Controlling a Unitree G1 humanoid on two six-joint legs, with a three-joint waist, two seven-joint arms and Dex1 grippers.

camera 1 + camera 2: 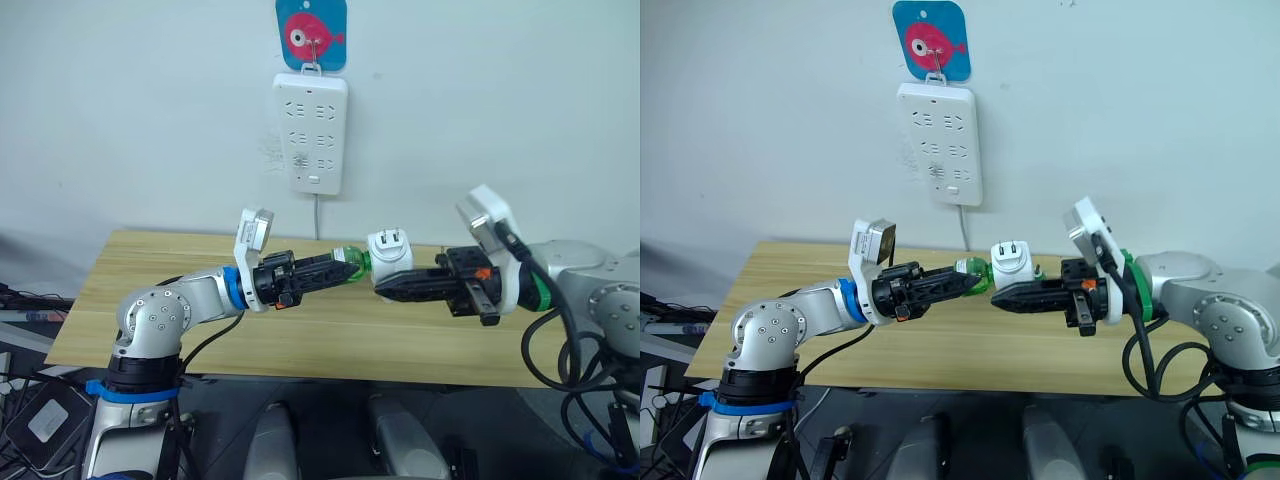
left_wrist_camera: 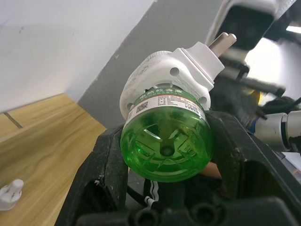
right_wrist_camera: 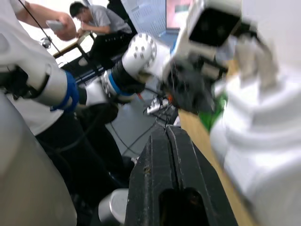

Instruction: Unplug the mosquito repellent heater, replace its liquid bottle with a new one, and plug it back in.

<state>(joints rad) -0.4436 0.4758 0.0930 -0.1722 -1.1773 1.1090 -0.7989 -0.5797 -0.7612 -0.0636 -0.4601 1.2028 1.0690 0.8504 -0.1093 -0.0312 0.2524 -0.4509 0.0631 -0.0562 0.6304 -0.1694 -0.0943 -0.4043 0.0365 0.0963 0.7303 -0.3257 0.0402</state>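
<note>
Pale wall (image 1: 120, 110) behind wooden table (image 1: 150, 290).

Even indoor light, soft shadows on wall (image 1: 150, 120); right wrist view blurred, heater (image 3: 263, 136) out of focus.

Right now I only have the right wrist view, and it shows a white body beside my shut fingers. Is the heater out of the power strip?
Observer: Yes. The mosquito repellent heater is in the air above the table, prongs up, clear of the power strip on the wall.
Operator: What carries it?
Observer: The left gripper is shut on the green bottle fitted into the heater, one finger on each side of the bottle.
Operator: Where does my gripper sit relative to it?
Observer: In the head views the right gripper lies just under the heater's white body, pointing toward the left gripper.
</note>
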